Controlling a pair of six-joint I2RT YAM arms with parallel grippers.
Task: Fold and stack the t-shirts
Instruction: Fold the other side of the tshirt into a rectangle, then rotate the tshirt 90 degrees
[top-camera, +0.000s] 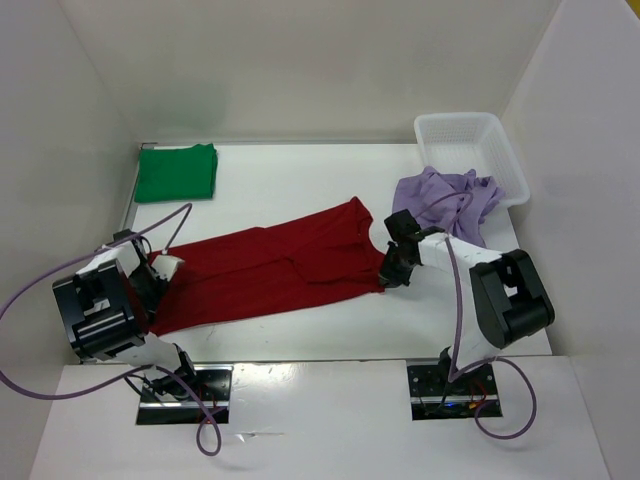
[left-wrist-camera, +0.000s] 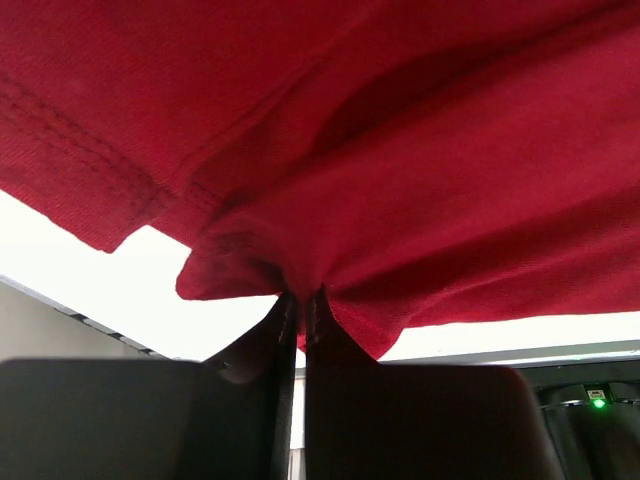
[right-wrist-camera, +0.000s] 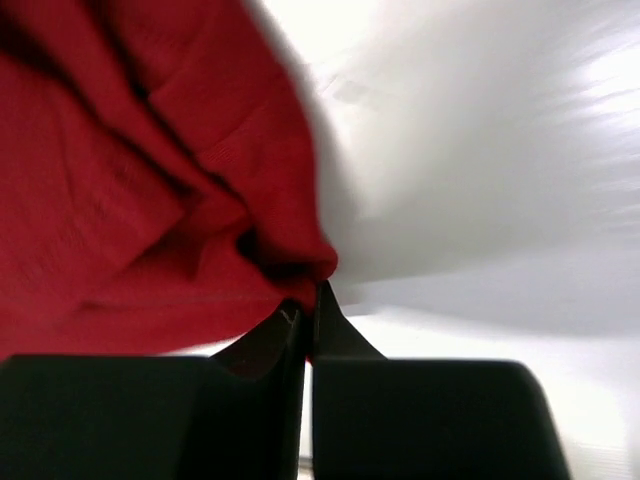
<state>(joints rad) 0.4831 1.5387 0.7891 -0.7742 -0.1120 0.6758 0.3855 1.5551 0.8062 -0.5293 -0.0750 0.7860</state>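
The dark red t-shirt (top-camera: 270, 265) lies stretched across the table between both arms. My left gripper (top-camera: 160, 268) is shut on its left end; in the left wrist view the cloth (left-wrist-camera: 400, 180) is pinched between the closed fingers (left-wrist-camera: 285, 320). My right gripper (top-camera: 390, 270) is shut on its right end, and the right wrist view shows red cloth (right-wrist-camera: 150, 200) bunched at the closed fingertips (right-wrist-camera: 325, 310). The bright green t-shirt (top-camera: 177, 171) lies folded at the back left. The pale lavender t-shirt (top-camera: 445, 203) lies crumpled at the back right, partly behind the right arm.
A white lattice basket (top-camera: 470, 150) stands at the back right corner, next to the lavender shirt. White walls enclose the table on the left, back and right. Purple cables loop from both arms near the front edge.
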